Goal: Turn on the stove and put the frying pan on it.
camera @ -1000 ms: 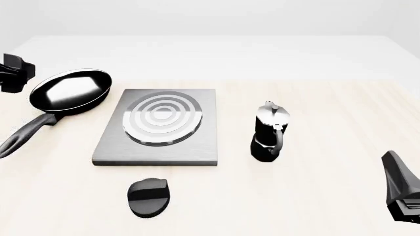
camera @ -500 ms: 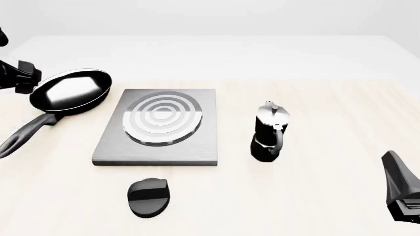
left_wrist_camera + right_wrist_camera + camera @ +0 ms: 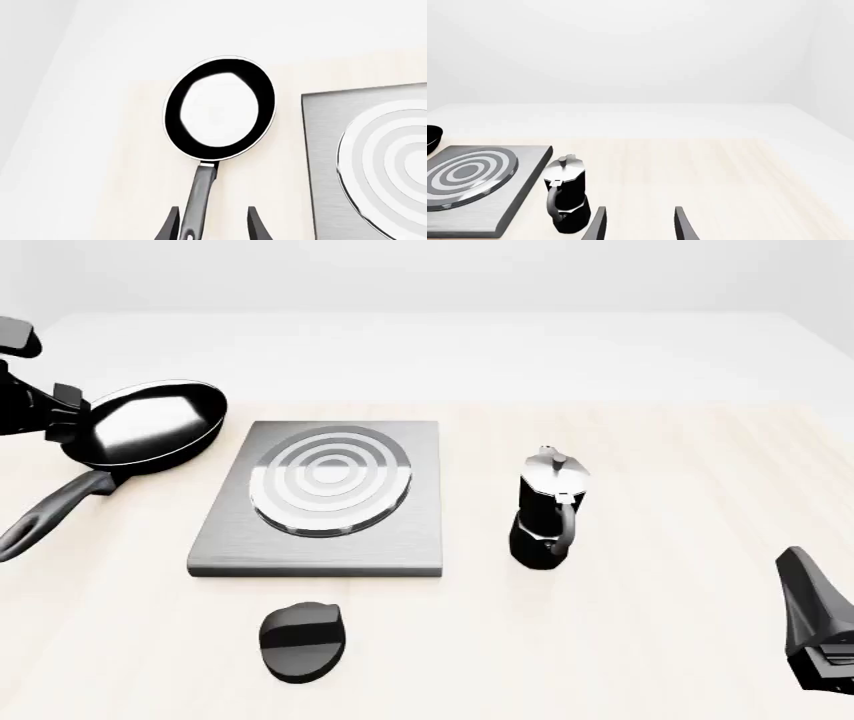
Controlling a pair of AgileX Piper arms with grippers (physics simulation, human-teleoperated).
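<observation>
Nothing is done yet: the frying pan [image 3: 144, 428] lies on the worktop [image 3: 641, 440] at the frame's left beside the stove [image 3: 327, 498], knob [image 3: 304, 640] untouched, while both arms' fingers [image 3: 257, 227] are spread, holding nothing.

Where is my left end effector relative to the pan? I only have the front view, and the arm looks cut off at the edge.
Observer: In the left wrist view, the left end effector is open, its fingers either side of the frying pan handle.
Operator: Closed on it yet?
Observer: No, both fingers stand apart from the handle.
Operator: And the right end effector?
Observer: The right end effector is open and holds nothing, with the moka pot beside it.
</observation>
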